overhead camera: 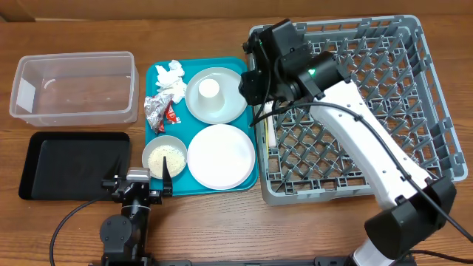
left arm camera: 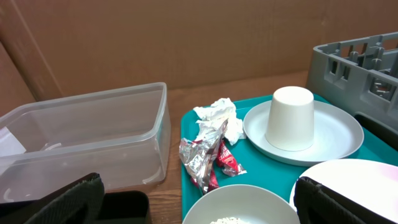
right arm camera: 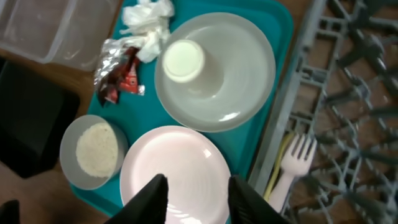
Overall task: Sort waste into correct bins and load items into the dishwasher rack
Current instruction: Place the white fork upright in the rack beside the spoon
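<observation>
Cup (right arm camera: 183,61) upside down on plate (right arm camera: 242,74), ahead of right tool (right arm camera: 196,188).
Probably light, stiff, slick; grip its sides. Tool parted, empty.

Two arms at work: the left arm (overhead camera: 122,229) sits folded low at the front edge of the table (overhead camera: 222,15), left of centre. The left gripper (overhead camera: 140,182) points toward the back edge, jaws spread wide and empty. The right arm (overhead camera: 369,155) stretches diagonally from the front right corner toward mid-table. The right gripper (overhead camera: 250,85) is aimed downward, jaws slightly parted, holding nothing.
</observation>
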`<move>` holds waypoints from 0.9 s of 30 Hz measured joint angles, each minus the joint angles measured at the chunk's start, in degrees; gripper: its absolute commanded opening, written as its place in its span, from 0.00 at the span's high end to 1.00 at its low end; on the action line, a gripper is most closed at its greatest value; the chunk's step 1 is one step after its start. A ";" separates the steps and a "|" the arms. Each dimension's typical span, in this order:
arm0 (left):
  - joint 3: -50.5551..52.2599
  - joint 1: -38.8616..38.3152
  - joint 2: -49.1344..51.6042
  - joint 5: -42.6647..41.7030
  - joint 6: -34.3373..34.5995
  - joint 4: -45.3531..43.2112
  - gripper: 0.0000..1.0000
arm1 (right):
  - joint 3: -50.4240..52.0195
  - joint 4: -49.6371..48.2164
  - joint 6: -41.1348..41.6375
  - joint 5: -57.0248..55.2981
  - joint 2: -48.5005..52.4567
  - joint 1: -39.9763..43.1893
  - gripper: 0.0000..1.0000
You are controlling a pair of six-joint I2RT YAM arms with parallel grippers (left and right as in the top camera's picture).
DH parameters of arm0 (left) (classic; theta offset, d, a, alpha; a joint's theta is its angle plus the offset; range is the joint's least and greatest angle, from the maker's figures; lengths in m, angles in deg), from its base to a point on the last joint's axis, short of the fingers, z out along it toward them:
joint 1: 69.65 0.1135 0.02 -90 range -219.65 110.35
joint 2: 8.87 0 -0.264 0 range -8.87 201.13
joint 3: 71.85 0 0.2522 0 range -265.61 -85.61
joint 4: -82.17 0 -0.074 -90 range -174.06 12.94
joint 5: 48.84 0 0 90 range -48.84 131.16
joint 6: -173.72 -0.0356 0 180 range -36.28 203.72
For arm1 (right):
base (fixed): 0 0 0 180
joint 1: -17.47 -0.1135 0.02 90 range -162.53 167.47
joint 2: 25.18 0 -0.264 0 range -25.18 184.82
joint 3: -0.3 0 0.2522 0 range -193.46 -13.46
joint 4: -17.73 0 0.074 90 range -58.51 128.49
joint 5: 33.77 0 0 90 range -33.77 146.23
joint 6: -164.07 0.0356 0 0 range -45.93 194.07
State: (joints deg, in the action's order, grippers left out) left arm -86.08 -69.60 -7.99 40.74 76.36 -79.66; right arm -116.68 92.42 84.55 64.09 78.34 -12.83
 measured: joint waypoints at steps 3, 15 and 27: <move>0.00 0.00 0.00 0.00 0.00 0.00 0.00 | 0.55 1.79 3.17 -5.46 -0.02 0.35 0.81; 0.00 0.00 0.00 0.00 0.00 0.00 0.00 | 7.06 0.28 7.93 -9.35 4.00 6.93 0.95; 0.00 0.00 0.00 0.02 0.00 0.02 0.00 | 9.11 -4.35 3.32 -1.22 12.11 6.64 0.96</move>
State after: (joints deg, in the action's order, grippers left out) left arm -86.08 -69.60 -7.99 40.76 76.36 -79.64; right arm -107.57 88.07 87.88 62.87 90.45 -6.19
